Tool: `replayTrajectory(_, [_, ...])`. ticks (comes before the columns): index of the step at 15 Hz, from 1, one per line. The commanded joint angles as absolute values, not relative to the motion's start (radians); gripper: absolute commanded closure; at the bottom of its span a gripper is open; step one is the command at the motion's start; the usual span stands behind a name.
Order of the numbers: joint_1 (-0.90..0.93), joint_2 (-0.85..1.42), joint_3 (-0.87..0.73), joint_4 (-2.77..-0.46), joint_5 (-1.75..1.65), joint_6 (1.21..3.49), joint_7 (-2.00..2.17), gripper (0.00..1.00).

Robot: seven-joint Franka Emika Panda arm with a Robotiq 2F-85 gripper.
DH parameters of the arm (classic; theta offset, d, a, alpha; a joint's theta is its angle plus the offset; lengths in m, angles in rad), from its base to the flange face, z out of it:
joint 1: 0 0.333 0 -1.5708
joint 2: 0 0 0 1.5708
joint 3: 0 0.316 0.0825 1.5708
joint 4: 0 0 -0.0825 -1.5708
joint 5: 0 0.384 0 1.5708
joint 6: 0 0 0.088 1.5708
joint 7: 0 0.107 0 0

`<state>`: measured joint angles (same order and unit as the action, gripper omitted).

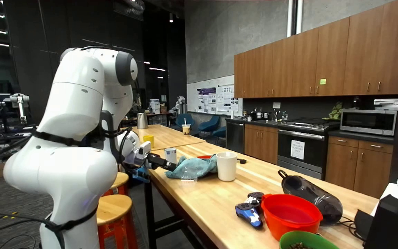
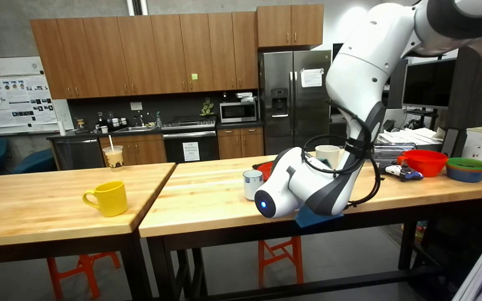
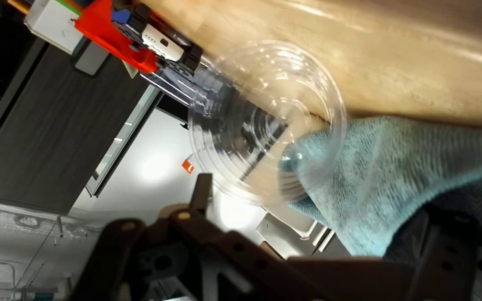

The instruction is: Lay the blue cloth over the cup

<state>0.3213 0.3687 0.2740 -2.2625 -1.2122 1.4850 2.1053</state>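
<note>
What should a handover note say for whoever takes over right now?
Gripper: open; no hold on the blue cloth shows.
Cloth: bunched on the tabletop, beside the white cup and, in an exterior view, partly behind the clear cup.
Done: nothing laid yet; both those cups are uncovered.
Left: grasp the cloth and lay it over the cup, possibly the clear one; confirm which.

Arm (image 1: 76, 95) bent | wrist (image 1: 130, 143) lo | pincer (image 1: 172, 166) tipped sl. dn, jaws apart
</note>
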Motion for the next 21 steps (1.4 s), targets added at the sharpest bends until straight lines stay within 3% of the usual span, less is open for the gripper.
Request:
replayTrajectory(1, [0.316, 0.425, 0.255, -2.258, -1.195, 1.443, 2.140, 0.00])
replayTrajectory(2, [0.313, 0.438, 0.251, -2.257, -1.191, 1.438, 2.145, 0.00])
replayTrajectory(3, [0.311, 0.447, 0.248, -2.254, -1.190, 1.434, 2.150, 0.25])
replayTrajectory(4, [0.312, 0.450, 0.246, -2.254, -1.193, 1.418, 2.161, 0.26])
replayTrajectory(6, [0.311, 0.453, 0.243, -2.254, -1.199, 1.407, 2.169, 0.39])
replayTrajectory(14, [0.315, 0.449, 0.238, -2.246, -1.231, 1.351, 2.177, 0.99])
replayTrajectory(21, [0.314, 0.425, 0.226, -2.236, -1.381, 1.255, 2.174, 1.00])
